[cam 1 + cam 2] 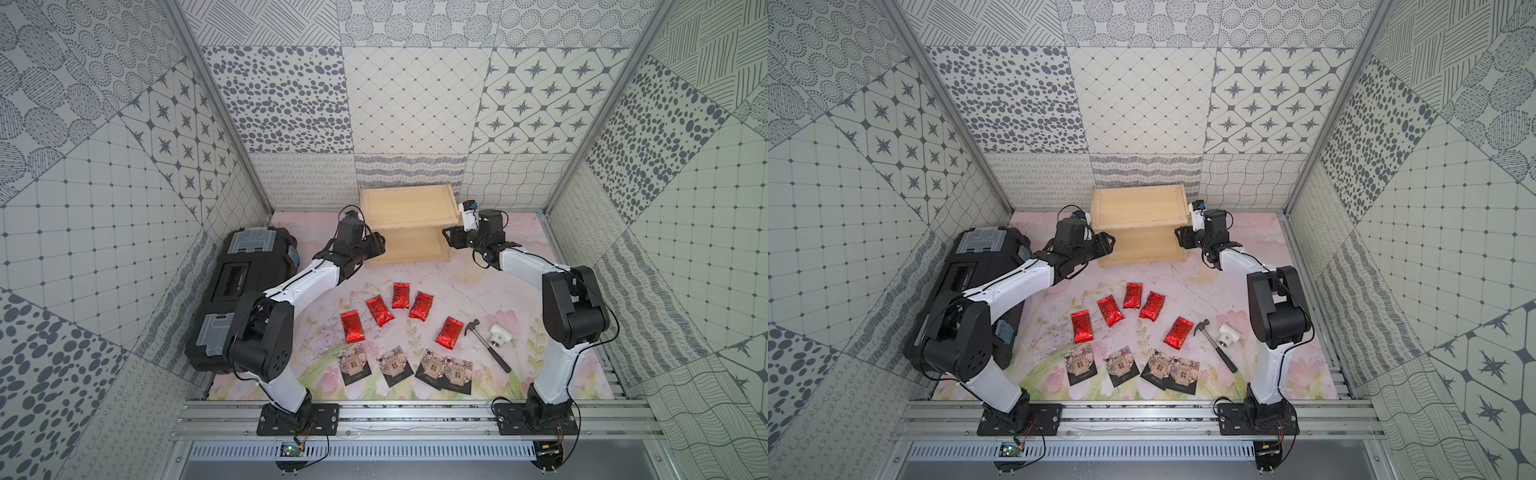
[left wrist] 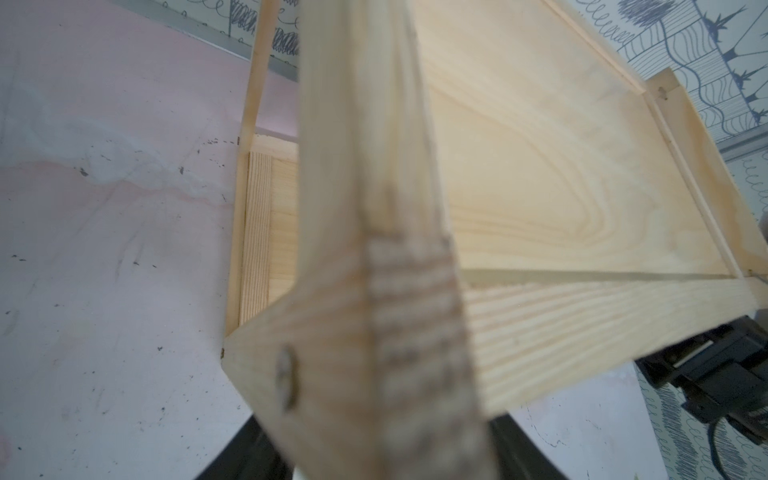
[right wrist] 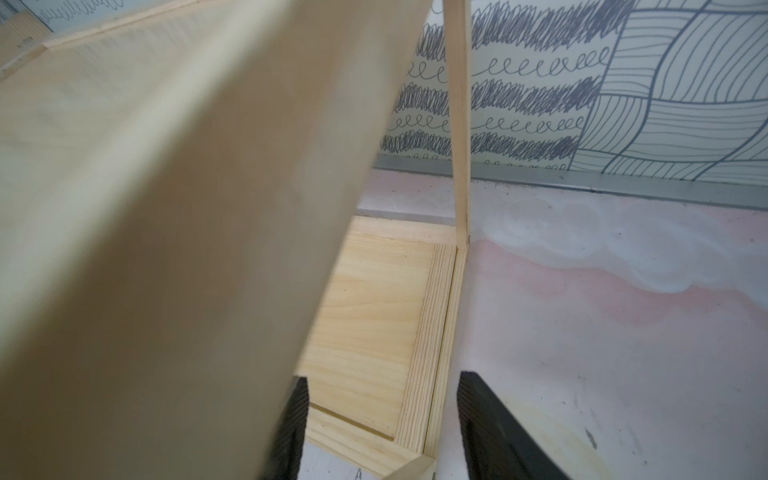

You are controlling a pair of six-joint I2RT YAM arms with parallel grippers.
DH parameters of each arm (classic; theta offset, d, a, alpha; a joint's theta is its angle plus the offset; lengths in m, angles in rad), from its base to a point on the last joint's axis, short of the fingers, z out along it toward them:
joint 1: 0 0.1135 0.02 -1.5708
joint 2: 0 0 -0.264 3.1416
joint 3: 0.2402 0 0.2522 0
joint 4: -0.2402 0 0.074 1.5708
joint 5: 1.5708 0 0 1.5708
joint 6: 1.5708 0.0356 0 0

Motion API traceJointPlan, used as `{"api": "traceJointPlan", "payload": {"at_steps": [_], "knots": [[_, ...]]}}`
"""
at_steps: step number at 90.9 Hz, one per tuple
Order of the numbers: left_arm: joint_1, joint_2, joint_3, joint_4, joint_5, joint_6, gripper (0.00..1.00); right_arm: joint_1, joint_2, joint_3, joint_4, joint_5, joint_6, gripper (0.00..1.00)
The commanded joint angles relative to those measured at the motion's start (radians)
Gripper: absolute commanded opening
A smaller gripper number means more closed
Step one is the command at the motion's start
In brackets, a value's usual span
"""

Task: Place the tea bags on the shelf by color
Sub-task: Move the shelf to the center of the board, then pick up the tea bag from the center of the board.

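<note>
The shelf (image 1: 405,208) stood at the rear of the surface (image 1: 465,286), with both tiers bare. The left end effector (image 1: 376,246) was set at the shelf's left front corner and the right end effector (image 1: 450,237) at its right front corner. In each wrist view the dark fingers (image 3: 494,432) were seen part-way apart, with a corner of the wooden frame between them in the left view only. The right end effector was therefore taken to be open beside the shelf, with nothing held.

A two-ended hold was judged to serve for shifting or steadying the shelf before loading, since so wide a rack is poorly controlled from one end.

No tea bag had been placed. The five red foil tea bags (image 1: 401,296) lay in an arc in front of the shelf. The four dark sachets (image 1: 392,367) lay in a row farther in front of it, two of them overlapping. All nine were well apart from both end effectors.
</note>
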Motion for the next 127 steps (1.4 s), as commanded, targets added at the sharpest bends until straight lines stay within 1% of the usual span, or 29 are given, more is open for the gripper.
{"api": "traceJointPlan", "payload": {"at_steps": [1, 18, 31, 39, 43, 46, 49, 52, 61, 65, 73, 85, 93, 108, 122, 127], "knots": [[-0.006, -0.02, 0.02, -0.03, -0.044, 0.015, 0.68, 0.007, -0.061, -0.008, -0.048, 0.025, 0.03, 0.69], [-0.041, -0.091, -0.022, -0.052, -0.072, 0.037, 0.73, 0.053, -0.201, -0.11, -0.145, 0.189, 0.063, 0.77], [-0.047, -0.15, -0.048, -0.107, -0.074, 0.017, 0.75, 0.102, -0.299, -0.182, -0.255, 0.297, 0.104, 0.77], [-0.055, -0.195, -0.071, -0.159, -0.076, 0.005, 0.75, 0.172, -0.38, -0.236, -0.334, 0.375, 0.148, 0.77], [-0.061, -0.217, -0.085, -0.181, -0.077, -0.006, 0.75, 0.215, -0.42, -0.261, -0.412, 0.424, 0.199, 0.77], [-0.068, -0.229, -0.094, -0.194, -0.075, -0.011, 0.76, 0.244, -0.448, -0.276, -0.461, 0.472, 0.253, 0.74], [-0.077, -0.241, -0.1, -0.205, -0.072, -0.016, 0.76, 0.276, -0.48, -0.296, -0.53, 0.504, 0.331, 0.72], [-0.085, -0.249, -0.102, -0.218, -0.07, -0.017, 0.76, 0.309, -0.504, -0.322, -0.582, 0.519, 0.405, 0.72], [-0.104, -0.253, -0.065, -0.311, -0.085, -0.018, 0.77, 0.435, -0.554, -0.401, -0.716, 0.563, 0.56, 0.72], [-0.109, -0.247, -0.04, -0.348, -0.083, -0.019, 0.78, 0.476, -0.572, -0.431, -0.758, 0.562, 0.629, 0.72], [-0.119, -0.243, -0.017, -0.384, -0.067, -0.024, 0.78, 0.534, -0.598, -0.479, -0.772, 0.5, 0.737, 0.72], [-0.127, -0.246, -0.026, -0.396, -0.055, -0.035, 0.79, 0.581, -0.595, -0.526, -0.754, 0.433, 0.825, 0.76], [-0.128, -0.247, -0.035, -0.396, -0.054, -0.04, 0.79, 0.586, -0.566, -0.536, -0.726, 0.415, 0.833, 0.8], [-0.134, -0.257, -0.049, -0.391, -0.058, -0.043, 0.8, 0.583, -0.509, -0.496, -0.702, 0.423, 0.794, 0.85], [-0.139, -0.266, -0.059, -0.386, -0.065, -0.043, 0.81, 0.564, -0.443, -0.494, -0.657, 0.398, 0.772, 0.85], [-0.141, -0.268, -0.061, -0.382, -0.067, -0.041, 0.82, 0.558, -0.425, -0.494, -0.632, 0.395, 0.76, 0.82]]}}
